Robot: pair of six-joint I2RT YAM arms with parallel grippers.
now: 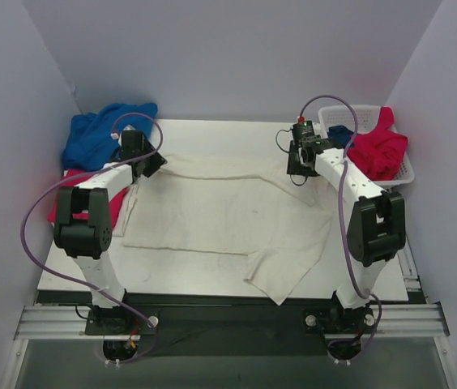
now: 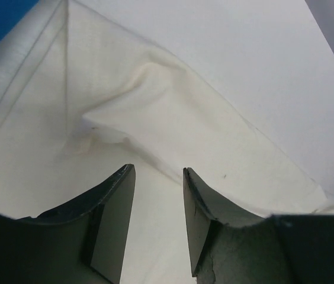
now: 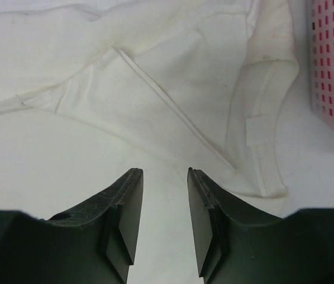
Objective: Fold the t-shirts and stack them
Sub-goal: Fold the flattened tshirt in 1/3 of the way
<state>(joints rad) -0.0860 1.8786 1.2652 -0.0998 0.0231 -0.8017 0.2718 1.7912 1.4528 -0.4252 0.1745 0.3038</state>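
Two tools released: left tool [image 2: 158, 170], right tool [image 3: 164, 171], over rumpled cream t-shirt [image 1: 228, 215], ribbed collar [image 3: 256, 171].

Top camera overlooks the whole table [image 1: 204, 134]; both wrist cameras closely face its white shirt [image 1: 228, 215].

No writing, brand or number could be read in any view. The small neck tag [image 3: 254, 131] inside the white t-shirt [image 3: 155, 71] looked blank.
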